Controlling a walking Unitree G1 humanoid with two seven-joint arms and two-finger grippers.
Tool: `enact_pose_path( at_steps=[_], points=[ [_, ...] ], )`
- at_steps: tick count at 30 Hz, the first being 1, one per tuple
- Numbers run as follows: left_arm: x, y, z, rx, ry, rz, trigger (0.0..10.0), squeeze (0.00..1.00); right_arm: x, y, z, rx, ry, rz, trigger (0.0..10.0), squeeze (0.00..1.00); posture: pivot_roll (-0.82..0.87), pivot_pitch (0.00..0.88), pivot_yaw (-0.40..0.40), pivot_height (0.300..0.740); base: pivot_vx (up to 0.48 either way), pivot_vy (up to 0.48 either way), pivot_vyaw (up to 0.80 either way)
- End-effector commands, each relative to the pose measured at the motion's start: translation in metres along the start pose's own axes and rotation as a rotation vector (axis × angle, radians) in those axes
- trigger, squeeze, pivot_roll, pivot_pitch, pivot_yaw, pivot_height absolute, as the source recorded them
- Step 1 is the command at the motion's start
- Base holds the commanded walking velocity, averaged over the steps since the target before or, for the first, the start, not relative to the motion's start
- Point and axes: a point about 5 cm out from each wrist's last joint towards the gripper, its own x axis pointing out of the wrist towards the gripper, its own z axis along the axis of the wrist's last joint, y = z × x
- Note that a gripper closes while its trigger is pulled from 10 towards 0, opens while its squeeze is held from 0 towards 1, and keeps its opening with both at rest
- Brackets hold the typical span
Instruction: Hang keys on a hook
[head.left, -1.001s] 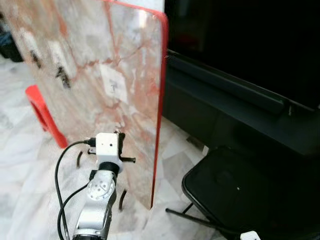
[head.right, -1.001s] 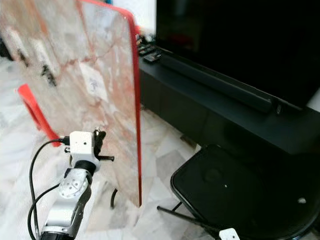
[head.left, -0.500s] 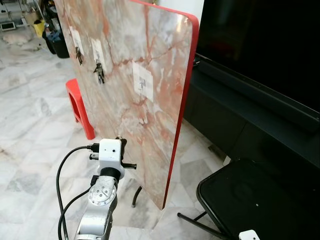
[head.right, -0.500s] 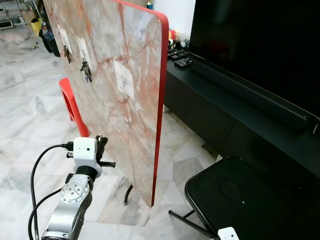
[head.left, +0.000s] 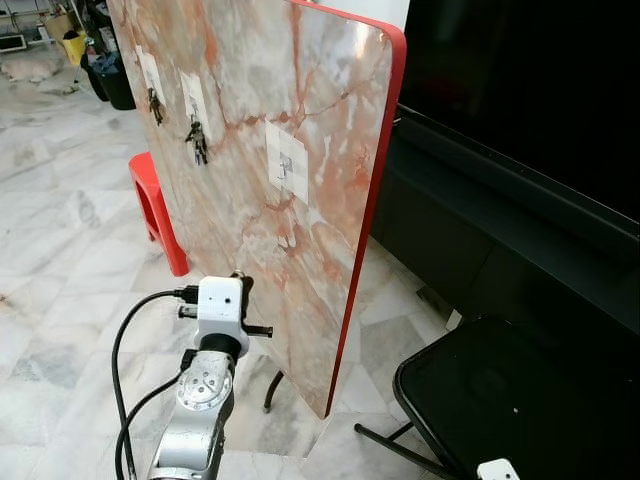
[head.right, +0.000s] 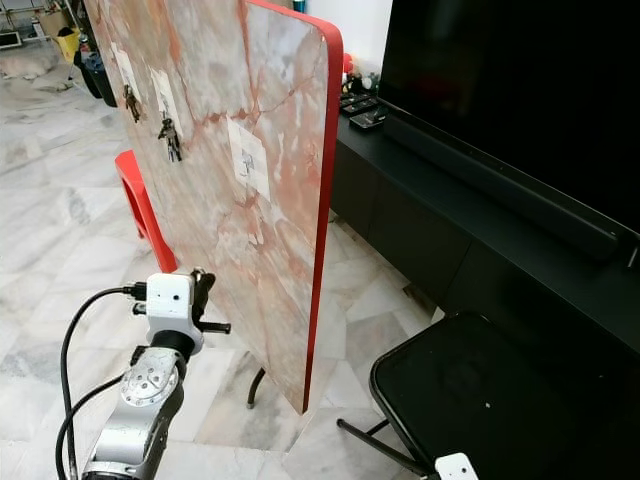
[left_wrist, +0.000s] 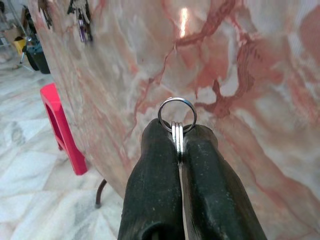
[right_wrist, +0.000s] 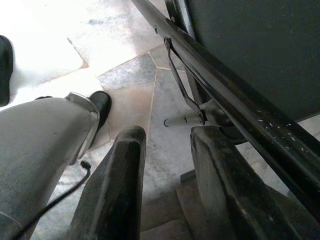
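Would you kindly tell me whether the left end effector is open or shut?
Shut: the left end effector pinches a key ring between its closed fingers.

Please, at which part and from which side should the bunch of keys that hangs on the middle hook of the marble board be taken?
Probably by its hanging lower end. The bunch of keys dangles flat against the marble board, so a gripper should come square to the board's face, one finger each side, then lift it off the hook. The left gripper is shut on a key ring.
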Motion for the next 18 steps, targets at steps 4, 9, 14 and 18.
enact_pose_path(
  at_steps=[4,9,14,18],
  points=[
    [0.0029,-0.003,0.0044,0.01,-0.022,-0.01,10.0,0.0,-0.0005,-0.0024,0.0021,-0.034,-0.005,-0.003,10.0,0.0,0.11,0.0,-0.083,0.737,0.06,0.0,0.0],
    [0.0036,-0.0033,0.0042,0.011,-0.021,-0.012,10.0,0.0,-0.0005,-0.0025,0.0025,-0.038,-0.004,-0.003,10.0,0.0,0.11,0.0,-0.085,0.737,0.245,0.0,0.32],
    [0.0042,-0.0039,0.0044,0.01,-0.024,-0.017,10.0,0.0,-0.0005,-0.0029,0.0028,-0.033,-0.002,-0.01,10.0,0.0,0.11,0.0,-0.084,0.737,0.253,0.0,0.0],
    [0.0039,-0.004,0.0043,0.01,-0.024,-0.018,10.0,0.0,-0.0004,-0.0026,0.0028,-0.035,-0.003,-0.01,10.0,0.0,0.11,0.0,-0.082,0.737,0.26,0.0,0.0]
  ],
)
